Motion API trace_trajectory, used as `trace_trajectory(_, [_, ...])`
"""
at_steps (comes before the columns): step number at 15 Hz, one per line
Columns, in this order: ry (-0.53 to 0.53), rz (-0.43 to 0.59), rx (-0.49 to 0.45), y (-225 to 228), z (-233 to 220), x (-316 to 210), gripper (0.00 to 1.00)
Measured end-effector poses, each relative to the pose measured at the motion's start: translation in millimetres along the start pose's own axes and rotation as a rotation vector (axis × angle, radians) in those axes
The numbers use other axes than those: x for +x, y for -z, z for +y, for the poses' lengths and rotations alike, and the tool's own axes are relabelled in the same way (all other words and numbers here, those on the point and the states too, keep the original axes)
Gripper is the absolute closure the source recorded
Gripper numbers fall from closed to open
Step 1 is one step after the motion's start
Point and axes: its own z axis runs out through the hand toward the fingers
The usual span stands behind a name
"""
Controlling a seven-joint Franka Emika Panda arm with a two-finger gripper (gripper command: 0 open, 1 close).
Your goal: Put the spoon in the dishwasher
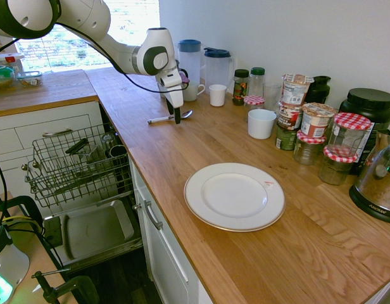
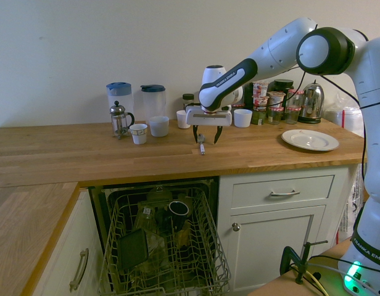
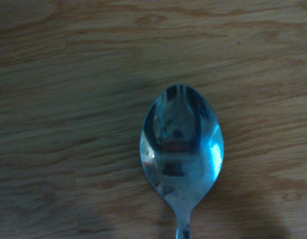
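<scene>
The spoon (image 1: 171, 117) lies flat on the wooden counter (image 1: 201, 142), around the middle of its depth, near the white mugs and the pitchers. The claw (image 2: 206, 137) points almost straight down over it with its jaws spread wide, one finger on each side of the spoon and neither visibly touching the metal. In the second exterior view the spoon (image 2: 202, 143) sits between the fingertips, its handle running toward the counter's front edge. In the wrist view the spoon's bowl (image 3: 181, 142) lies hollow side up on the wood grain. The dishwasher (image 2: 162, 243) stands open under the counter's front edge, its wire rack (image 1: 75, 166) pulled out.
</scene>
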Motion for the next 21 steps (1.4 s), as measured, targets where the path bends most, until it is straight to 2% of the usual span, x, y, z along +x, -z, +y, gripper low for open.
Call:
trace_trajectory(8, [0.009, -0.002, -0.027, -6.9, -9.1, -9.8, 1.00])
trace_trajectory(21, [-0.021, -0.023, 0.003, -9.2, -11.4, -5.5, 1.00])
